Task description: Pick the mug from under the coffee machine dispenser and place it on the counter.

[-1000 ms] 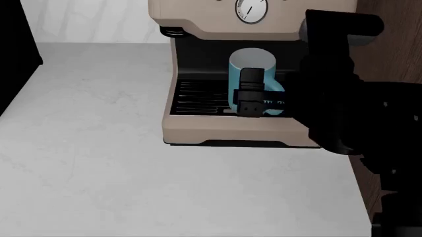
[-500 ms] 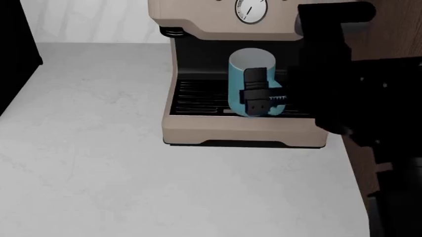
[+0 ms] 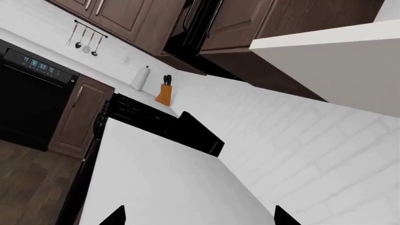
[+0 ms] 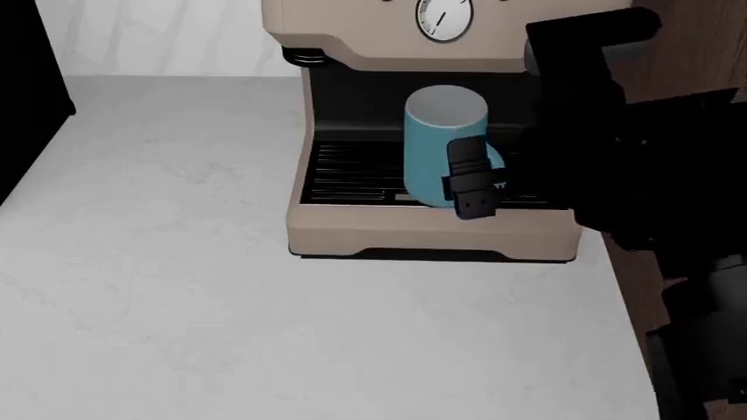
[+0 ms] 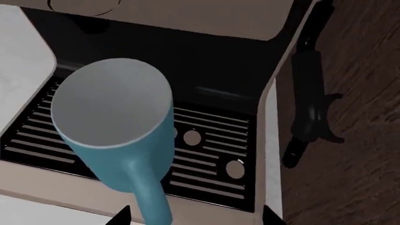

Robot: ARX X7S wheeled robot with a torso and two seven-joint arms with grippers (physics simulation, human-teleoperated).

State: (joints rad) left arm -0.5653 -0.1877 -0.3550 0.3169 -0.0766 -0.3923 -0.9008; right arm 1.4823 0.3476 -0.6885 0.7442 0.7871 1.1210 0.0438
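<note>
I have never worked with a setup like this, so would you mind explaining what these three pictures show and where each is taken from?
These are simulator renders of a two-armed robot. The head view looks down on a white counter with a beige coffee machine. A light blue mug stands on its black drip tray. The dark shape at the right is the robot's right arm; its right claw is at the mug's handle, though a firm grip cannot be confirmed. The right wrist view looks from that arm, showing the mug up close. The left wrist view faces away across the kitchen, showing only the left claw's tips.

Flat, even light — sharp renders
</note>
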